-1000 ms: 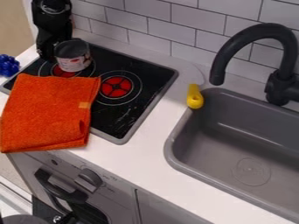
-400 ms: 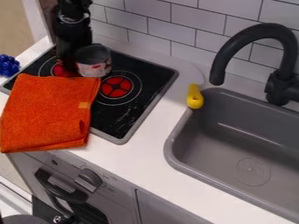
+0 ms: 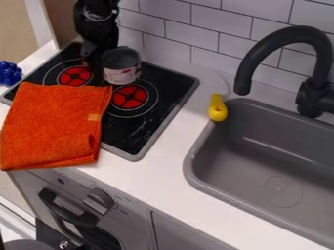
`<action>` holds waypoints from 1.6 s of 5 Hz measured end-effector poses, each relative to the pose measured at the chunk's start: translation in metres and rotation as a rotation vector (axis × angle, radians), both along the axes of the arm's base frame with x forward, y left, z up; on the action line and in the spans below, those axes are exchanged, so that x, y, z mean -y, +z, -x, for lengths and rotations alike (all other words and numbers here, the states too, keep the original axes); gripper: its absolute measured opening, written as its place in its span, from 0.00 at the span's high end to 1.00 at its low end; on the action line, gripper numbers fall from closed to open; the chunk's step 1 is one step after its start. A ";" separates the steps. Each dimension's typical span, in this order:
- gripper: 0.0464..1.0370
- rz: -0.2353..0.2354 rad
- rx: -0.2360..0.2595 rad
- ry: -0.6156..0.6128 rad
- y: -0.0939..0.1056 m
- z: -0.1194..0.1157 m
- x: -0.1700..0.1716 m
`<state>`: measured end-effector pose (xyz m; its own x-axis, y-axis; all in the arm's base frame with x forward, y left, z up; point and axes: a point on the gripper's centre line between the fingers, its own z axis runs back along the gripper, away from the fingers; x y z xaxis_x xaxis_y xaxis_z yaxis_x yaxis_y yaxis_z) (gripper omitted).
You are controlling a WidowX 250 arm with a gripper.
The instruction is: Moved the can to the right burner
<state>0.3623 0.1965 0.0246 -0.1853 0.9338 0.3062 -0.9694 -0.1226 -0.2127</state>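
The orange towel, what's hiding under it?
The towel covers part of the black stove, including the near side of the left burner, and some counter. Whether anything else is under there, I can't tell.

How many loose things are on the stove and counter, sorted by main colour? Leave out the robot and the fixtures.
Grey: 1, the can
Orange: 1, the cloth
Blue: 1, a bumpy object
Yellow: 1, a yellow-handled item
Total: 4

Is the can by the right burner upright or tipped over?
Upright: the can has its round dark top facing up and its labelled side below, just behind the middle of the right burner.
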 end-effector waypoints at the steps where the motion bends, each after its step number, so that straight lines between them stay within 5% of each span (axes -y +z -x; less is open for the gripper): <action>1: 0.04 -0.002 0.004 -0.017 0.001 0.003 0.017; 4: 0.04 0.054 -0.018 -0.025 -0.001 0.003 0.043; 6: 0.04 0.078 0.000 -0.136 0.023 0.004 0.025; 7: 0.04 -0.015 0.020 -0.175 0.044 0.001 -0.018; 8: 0.04 -0.018 -0.097 -0.344 0.036 0.018 -0.037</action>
<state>0.3440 0.2338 0.0609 0.1694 0.9308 0.3240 -0.9691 0.2171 -0.1171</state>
